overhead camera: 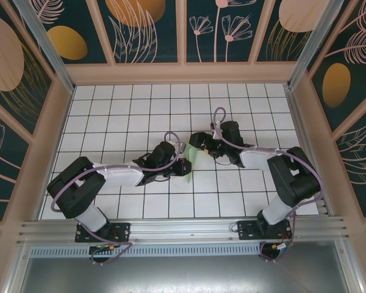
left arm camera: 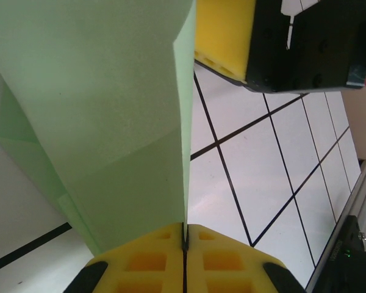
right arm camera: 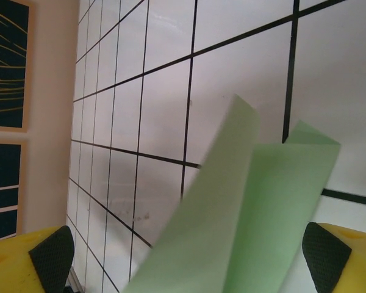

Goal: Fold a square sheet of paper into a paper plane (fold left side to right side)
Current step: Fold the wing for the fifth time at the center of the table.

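Your left gripper [left arm camera: 184,247] has its yellow fingers [left arm camera: 140,265] pressed together on the lower edge of the sheet of paper [left arm camera: 104,110] — the pale mint-green paper stands up out of the pinch. It is folded into layers, with a sharp edge running down its right side in that wrist view.

Your right gripper [right arm camera: 189,259] is spread wide. Its two yellow fingers with black pads [right arm camera: 49,256] sit at the bottom corners of its own wrist view, and the folded paper passes between them, close to one pad. You cannot tell whether it touches that pad.

From above, the paper shows as a small green sliver near the middle of the white tiled desk [overhead camera: 140,110], right between the two gripper heads, which nearly meet there. In the left wrist view, one yellow finger of the right gripper sits just beside the paper's upper right edge — contact there is unclear.
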Controlling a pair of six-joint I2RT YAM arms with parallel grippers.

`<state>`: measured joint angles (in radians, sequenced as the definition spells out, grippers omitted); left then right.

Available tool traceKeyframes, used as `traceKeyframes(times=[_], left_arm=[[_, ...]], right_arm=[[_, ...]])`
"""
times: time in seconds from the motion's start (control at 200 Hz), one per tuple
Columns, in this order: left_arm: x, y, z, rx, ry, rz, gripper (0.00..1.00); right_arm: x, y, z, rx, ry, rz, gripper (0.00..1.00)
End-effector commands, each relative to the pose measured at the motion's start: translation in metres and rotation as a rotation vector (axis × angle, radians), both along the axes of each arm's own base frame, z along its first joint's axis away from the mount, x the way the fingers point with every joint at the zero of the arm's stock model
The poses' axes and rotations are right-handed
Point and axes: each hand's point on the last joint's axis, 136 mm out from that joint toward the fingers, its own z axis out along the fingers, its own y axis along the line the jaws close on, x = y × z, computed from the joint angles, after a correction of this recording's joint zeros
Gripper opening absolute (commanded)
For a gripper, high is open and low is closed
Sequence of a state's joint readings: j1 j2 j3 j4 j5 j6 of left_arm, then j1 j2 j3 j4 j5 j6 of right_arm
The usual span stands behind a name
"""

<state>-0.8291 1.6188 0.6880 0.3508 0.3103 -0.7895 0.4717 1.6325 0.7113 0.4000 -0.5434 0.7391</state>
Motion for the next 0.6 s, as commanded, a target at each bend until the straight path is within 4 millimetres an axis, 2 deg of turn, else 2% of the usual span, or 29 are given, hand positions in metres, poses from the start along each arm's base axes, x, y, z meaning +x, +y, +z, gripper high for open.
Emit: traceKeyframes(times=[0.0,0.195,0.596], left_arm=[[-0.002,-0.001,-0.005,-0.037,0.038,-0.002,0.09],[-0.001,0.000,-0.012,-0.049,0.075,0.008,0.09],[0.002,0.004,-0.018,-0.070,0.111,0.024,0.10]], right_arm=[[0.010,0.013,0.011,0.042,-0.030,0.010,0.99],[0.015,0.023,0.002,0.033,-0.005,0.025,0.99],[0.017,0.028,-0.037,-0.066,0.132,0.014,0.99]])
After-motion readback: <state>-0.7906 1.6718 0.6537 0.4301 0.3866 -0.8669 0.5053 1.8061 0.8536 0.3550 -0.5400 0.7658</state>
